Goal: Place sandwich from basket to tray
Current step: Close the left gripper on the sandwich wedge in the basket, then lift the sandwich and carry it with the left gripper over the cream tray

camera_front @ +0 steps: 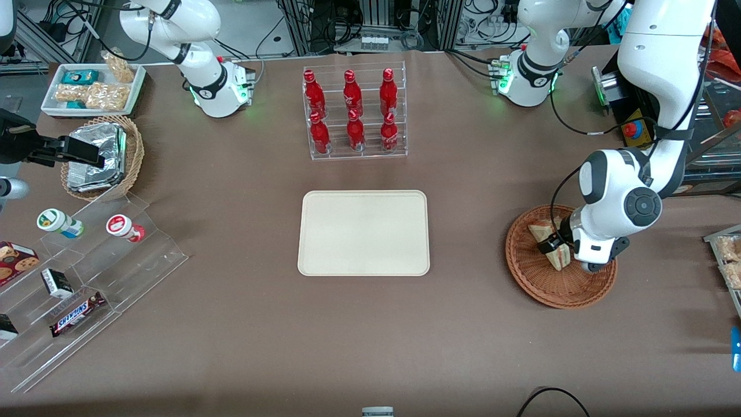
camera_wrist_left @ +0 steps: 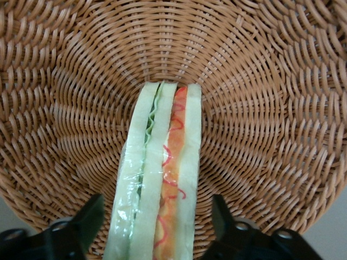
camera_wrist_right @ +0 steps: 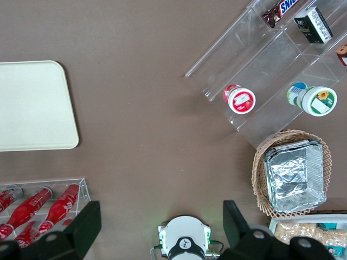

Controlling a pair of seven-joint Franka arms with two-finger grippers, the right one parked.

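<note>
One sandwich (camera_wrist_left: 160,179) sits in the basket (camera_wrist_left: 260,103) w/ the claw (camera_wrist_left: 157,227) spread open, a finger on each side, not yet gripping. Nothing moved so far — tray (camera_front: 363,233) bare mid-desk; grasp, lift, carry all remain.

Robotics laboratory: arm bases (camera_front: 219,87) bolted to a paper-covered surface (camera_front: 231,324), cable bundles (camera_front: 382,23) at 12 o'clock, staged shop goods.

Brown table (camera_front: 231,324); cables and metal racks (camera_front: 376,23) along its edge.
</note>
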